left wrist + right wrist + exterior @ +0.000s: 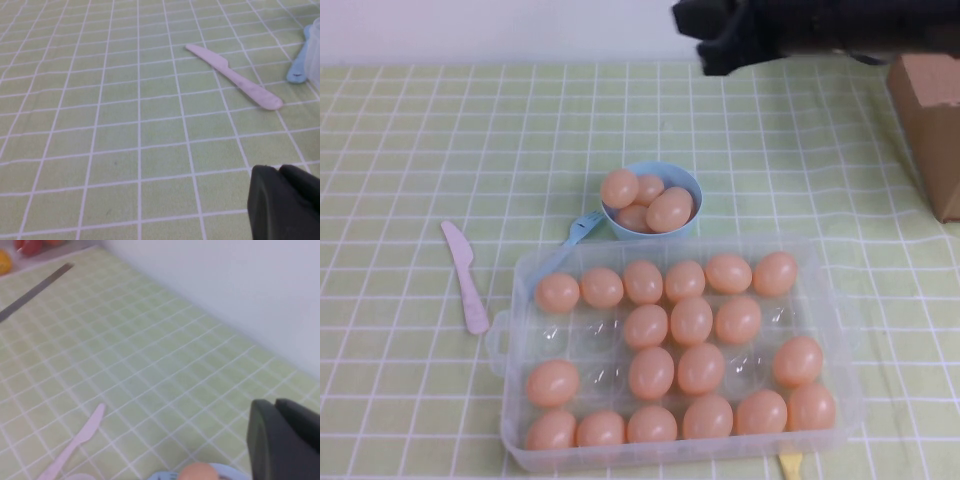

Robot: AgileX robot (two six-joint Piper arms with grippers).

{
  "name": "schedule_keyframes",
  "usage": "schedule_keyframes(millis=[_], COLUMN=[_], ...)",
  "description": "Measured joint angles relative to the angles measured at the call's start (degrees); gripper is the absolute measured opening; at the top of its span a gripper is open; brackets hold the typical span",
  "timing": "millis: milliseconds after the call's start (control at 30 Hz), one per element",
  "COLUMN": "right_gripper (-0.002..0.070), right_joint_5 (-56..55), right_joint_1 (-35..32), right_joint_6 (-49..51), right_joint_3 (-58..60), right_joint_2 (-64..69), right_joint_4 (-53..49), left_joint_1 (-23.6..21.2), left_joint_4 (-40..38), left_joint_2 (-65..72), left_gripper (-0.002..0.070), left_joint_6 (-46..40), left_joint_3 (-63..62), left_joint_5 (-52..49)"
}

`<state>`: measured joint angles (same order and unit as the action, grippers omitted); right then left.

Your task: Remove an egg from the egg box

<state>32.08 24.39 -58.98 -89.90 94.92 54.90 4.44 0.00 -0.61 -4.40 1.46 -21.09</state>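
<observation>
Egg box is sitting open on the green-checked bench, about eighteen peach-orange eggs resting in its moulded cups, several cups bare. Candidate egg, far-right corner of the box, is lying some way from the right gripper, which is hovering high over the far edge of the bench, well apart from the box and beyond it; the egg is sitting below those jaws and toward the robot. The right jaws are together. Left gripper is showing only in its own wrist view, hanging over bare bench near the pink plastic knife, well off from the box; its jaws are likewise together. For a clean pick, judging: bring the jaws down straight over one egg with free cups or wall beside it, straddle it, close gently, lift vertically so neighbours stay undisturbed. Small blue bowl, holding four eggs, is touching the box's far wall, with a blue utensil just beside it and a cardboard box well off to the right.
</observation>
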Motion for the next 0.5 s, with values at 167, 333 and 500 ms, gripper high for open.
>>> schedule_keyframes(millis=[167,333,500], right_gripper=[-0.0015,-0.0015,-0.0015], right_joint_5=[-10.8,-16.2,-18.5], right_joint_1=[0.0,0.0,0.0], right_joint_6=[-7.2,-12.2,-12.6], right_joint_3=[15.9,26.0,32.6], right_joint_2=[-14.2,-28.0,-40.2], right_joint_4=[7.3,12.3,13.9], left_joint_1=[0.0,0.0,0.0], left_joint_4=[0.0,0.0,0.0], left_joint_2=[0.0,0.0,0.0], left_gripper=[-0.0005,-0.0005,-0.0005], left_joint_6=[0.0,0.0,0.0], left_joint_3=[0.0,0.0,0.0], left_joint_5=[0.0,0.0,0.0])
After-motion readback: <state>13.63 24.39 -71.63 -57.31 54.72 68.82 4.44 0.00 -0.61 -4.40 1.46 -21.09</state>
